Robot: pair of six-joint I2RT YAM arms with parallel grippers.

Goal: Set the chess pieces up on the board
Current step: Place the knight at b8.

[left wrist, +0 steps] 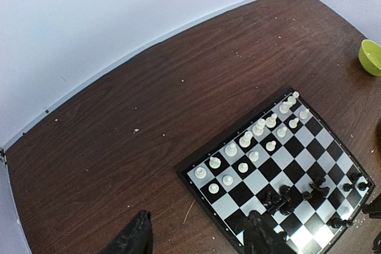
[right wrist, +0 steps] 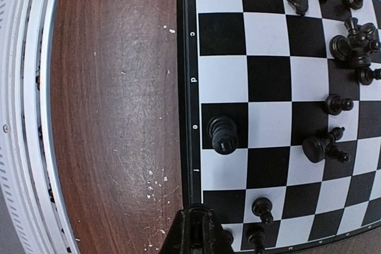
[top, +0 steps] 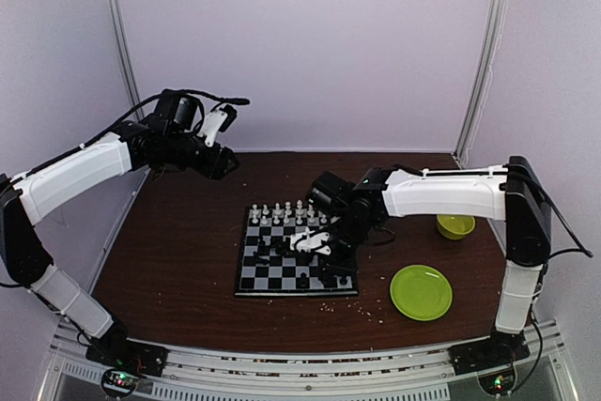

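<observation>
The board lies flat near the middle of the brown table, with the green plate to its right and the green bowl farther back. Both sit apart from the board. The white pieces stand in two rows along its far edge. The black pieces are spread loosely over the near half, mostly toward the right. Several stand close together and at least two lie tipped on their sides. One black piece stands alone on a dark square in the row next to the near rim. The right arm reaches in from the right, low over the board's right half. The right gripper has its fingers closed above the near rim, just beside two small black pieces. A black piece shows between the tips. The left arm is raised over the far left of the table, well away from the board. The left gripper has its fingers spread wide, holding nothing and looking down on the board's left corner. Pale crumbs dot the wood between the board and the near edge.
</observation>
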